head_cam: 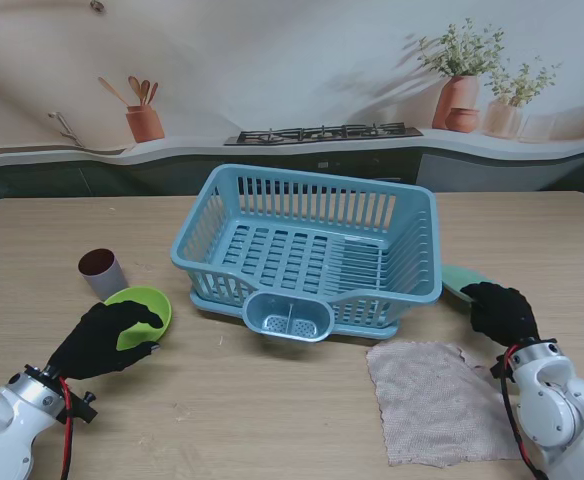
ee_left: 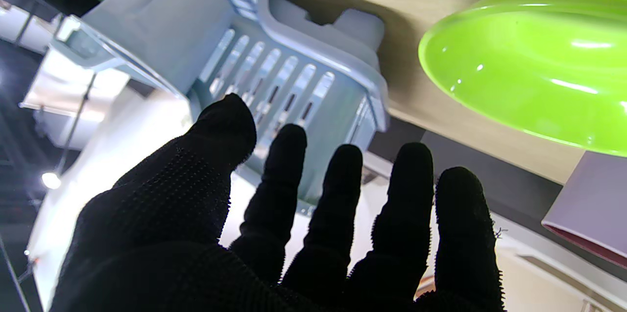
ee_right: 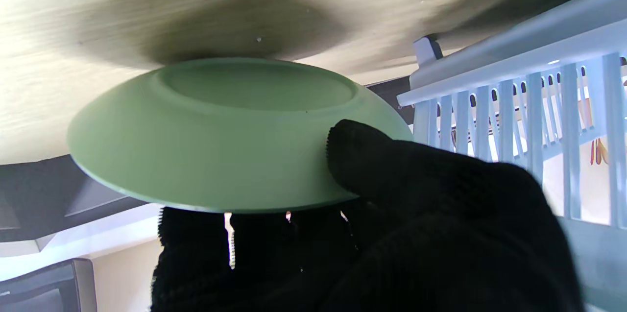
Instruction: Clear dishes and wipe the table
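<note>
The right hand [head_cam: 500,311] grips the pale green plate [ee_right: 230,135]. In the right wrist view the thumb [ee_right: 362,160] presses on the plate's underside near the rim, and the remaining fingers lie on its opposite face. The plate is tilted and raised off the wooden table [head_cam: 272,400], with its shadow visible on the wood behind it. In the stand view only a narrow edge of the plate shows on the far side of this hand, between the hand and the right wall of the blue dish rack [head_cam: 312,250]. The rack stands just beside this hand, on its left. A beige cloth [head_cam: 434,400] lies flat on the table, nearer to the robot than the hand and slightly to its left; hand and cloth are apart.

The left hand [head_cam: 104,338] holds nothing. The left wrist view shows all five fingers [ee_left: 289,170] extended and spread, with gaps between them. The lime green bowl [head_cam: 144,312] sits upright on the table directly beyond the fingertips; in the stand view the fingers overlap its near rim, but whether they touch it cannot be determined. A grey cup with a dark red interior [head_cam: 101,271] stands upright just beyond the bowl, farther from the hand. The rack's small front compartment [head_cam: 288,317] lies to the right of this hand, well apart from it.
</note>
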You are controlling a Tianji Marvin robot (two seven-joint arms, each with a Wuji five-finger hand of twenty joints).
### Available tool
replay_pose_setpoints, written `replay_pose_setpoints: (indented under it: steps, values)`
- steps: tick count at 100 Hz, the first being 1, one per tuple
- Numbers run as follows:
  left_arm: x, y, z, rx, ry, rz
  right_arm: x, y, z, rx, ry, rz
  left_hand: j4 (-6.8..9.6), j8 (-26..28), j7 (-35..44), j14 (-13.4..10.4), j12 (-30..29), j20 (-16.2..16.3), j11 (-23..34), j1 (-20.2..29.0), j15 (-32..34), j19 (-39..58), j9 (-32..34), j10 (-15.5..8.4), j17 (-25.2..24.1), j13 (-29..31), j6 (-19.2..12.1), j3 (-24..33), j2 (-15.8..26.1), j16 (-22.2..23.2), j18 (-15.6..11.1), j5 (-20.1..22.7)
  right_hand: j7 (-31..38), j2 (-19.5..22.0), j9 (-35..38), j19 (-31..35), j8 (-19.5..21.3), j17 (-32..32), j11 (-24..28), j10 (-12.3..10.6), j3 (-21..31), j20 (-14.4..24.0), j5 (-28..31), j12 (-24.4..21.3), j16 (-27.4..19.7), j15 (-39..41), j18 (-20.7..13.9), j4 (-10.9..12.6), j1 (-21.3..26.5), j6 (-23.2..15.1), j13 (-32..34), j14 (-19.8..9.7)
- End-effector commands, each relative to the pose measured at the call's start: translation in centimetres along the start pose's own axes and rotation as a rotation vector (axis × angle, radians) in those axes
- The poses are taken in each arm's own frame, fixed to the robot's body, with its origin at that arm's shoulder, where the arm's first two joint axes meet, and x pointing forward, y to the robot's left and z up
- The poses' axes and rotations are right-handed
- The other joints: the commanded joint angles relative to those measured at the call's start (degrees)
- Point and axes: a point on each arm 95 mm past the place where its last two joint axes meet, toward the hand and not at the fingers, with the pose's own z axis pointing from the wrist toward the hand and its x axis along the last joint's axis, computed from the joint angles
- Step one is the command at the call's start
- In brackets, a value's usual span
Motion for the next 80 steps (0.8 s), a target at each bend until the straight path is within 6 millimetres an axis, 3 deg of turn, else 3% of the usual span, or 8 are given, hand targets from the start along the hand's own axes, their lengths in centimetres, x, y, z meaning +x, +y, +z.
replay_pose_setpoints:
  steps: [1, 44, 80]
  values:
    - [0.1, 0.2, 0.0, -0.01, 0.001, -0.004, -0.1, 0.0, 0.0, -0.004, 0.009, -0.007, -1.18, -0.2, -0.3, -1.4, -1.0, -1.3, -0.5, 2.5, -0.3, -1.6, -0.9, -1.9, -1.0, -1.0, -1.3, -1.1, 1.4, -0.2, -0.8, -1.1, 9.7, 1.5, 1.9, 9.6, 4.1, 5.0, 1.7, 0.9, 5.4, 2.4, 7.1, 0.9, 1.5, 3.5, 1.9, -0.3, 7.5, -1.5, 2.8, 2.2]
    - [0.1, 0.1, 0.1, -0.008, 0.003, -0.006, 0.2, 2.0, 0.5, -0.127, 0.059, -0.022, -1.09, -0.2, -0.4, -1.3, -1.0, -1.3, -0.6, 2.9, -0.3, -1.7, -0.9, -1.9, -1.0, -1.1, -1.3, -2.2, 2.0, -0.2, -0.9, -1.0, 14.3, -2.2, 8.4, 16.6, 4.5, 16.5, 4.2, 4.0, 8.3, 2.5, 10.5, 1.6, 4.4, 11.2, 2.0, -2.1, 7.7, -1.0, 11.1, 5.9]
    - [0.1, 0.1, 0.0, -0.004, 0.002, -0.008, 0.5, 3.7, 1.4, -0.235, 0.073, -0.011, -0.97, -0.2, -0.5, -1.2, -1.1, -1.4, -0.7, 3.1, -0.3, -1.7, -0.9, -1.9, -1.1, -1.1, -1.2, -3.0, 2.4, -0.2, -0.9, -0.9, 15.4, -3.2, 9.1, 17.8, 3.6, 19.3, 4.7, 4.8, 8.8, 1.0, 10.9, 1.6, 5.1, 12.4, 2.3, -2.8, 8.0, -0.4, 13.1, 6.6]
